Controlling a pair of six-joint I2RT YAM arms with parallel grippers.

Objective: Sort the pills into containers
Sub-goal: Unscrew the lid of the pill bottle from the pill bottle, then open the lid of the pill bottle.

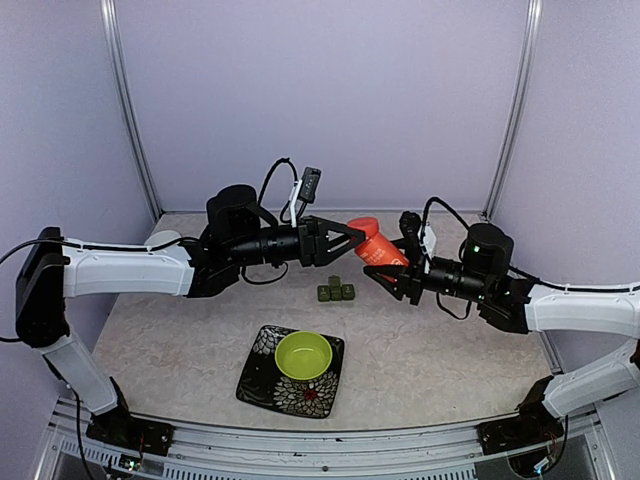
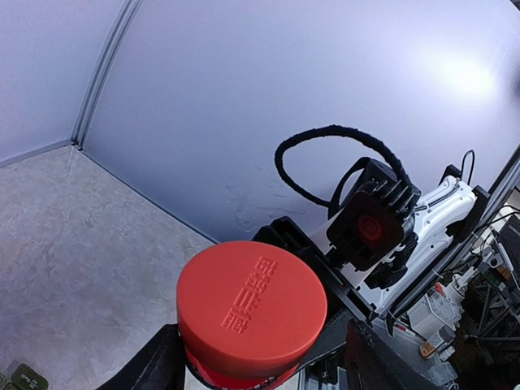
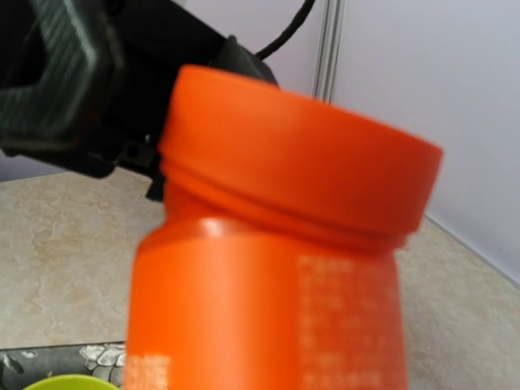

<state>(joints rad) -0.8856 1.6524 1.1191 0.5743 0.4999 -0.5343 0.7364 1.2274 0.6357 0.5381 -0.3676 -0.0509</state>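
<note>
Right jaws pinch the orange bottle (image 1: 380, 252) around its body and hold it above the table (image 1: 440, 350). The bottle is tilted, with its cap (image 1: 363, 227) pointing up and toward the left arm. In the right wrist view the bottle fills the middle of the picture, with pale print down its side, and the dark left arm sits just behind the cap.

Left jaws stand spread around that cap, 1 finger on each side. In the left wrist view 1 finger (image 2: 154, 366) lies right against the cap's wall, while a thin dark gap shows between the cap and the other finger (image 2: 370, 357). So they bracket the cap without clamping it. The cap's flat top, with raised lettering, faces that camera.

The 2 arms meet over the middle of the table, toward its far side. On the table just below and a little in front of the bottle sits the dark green pillbox (image 1: 336, 292), a short row of 3 square compartments. A 4th small dark green piece is just behind its middle, and I cannot tell whether that is a raised lid. Neither arm touches the pillbox.

Nearer the arm bases, well apart from the pillbox, a lime-green bowl (image 1: 303, 354) rests on a dark square plate (image 1: 262, 380) with a white flower pattern.
</note>
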